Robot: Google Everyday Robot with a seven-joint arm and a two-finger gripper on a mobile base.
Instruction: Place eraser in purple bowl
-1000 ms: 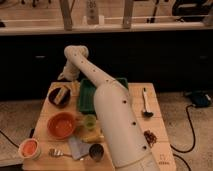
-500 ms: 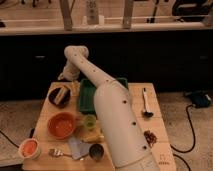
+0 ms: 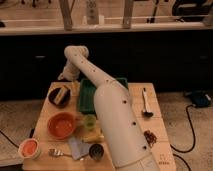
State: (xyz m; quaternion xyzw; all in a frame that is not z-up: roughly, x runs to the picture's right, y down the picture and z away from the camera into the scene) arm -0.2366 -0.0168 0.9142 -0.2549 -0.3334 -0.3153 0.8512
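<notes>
The purple bowl (image 3: 56, 98) sits at the far left of the wooden table (image 3: 132, 125). A pale tan-yellow block, the eraser (image 3: 63, 92), lies inside it, tilted against the right side. My white arm reaches from the front of the table up and over to the far left corner. The gripper (image 3: 66, 76) hangs just above and behind the bowl, a little apart from the eraser.
A green tray (image 3: 89, 96) lies right of the purple bowl. In front of the tray stand an orange bowl (image 3: 62, 125), a green cup (image 3: 89, 121), a yellow lump (image 3: 93, 136) and a dark can (image 3: 96, 151). A pale cup (image 3: 29, 148) stands at the front left, a ladle (image 3: 145, 102) lies at the right.
</notes>
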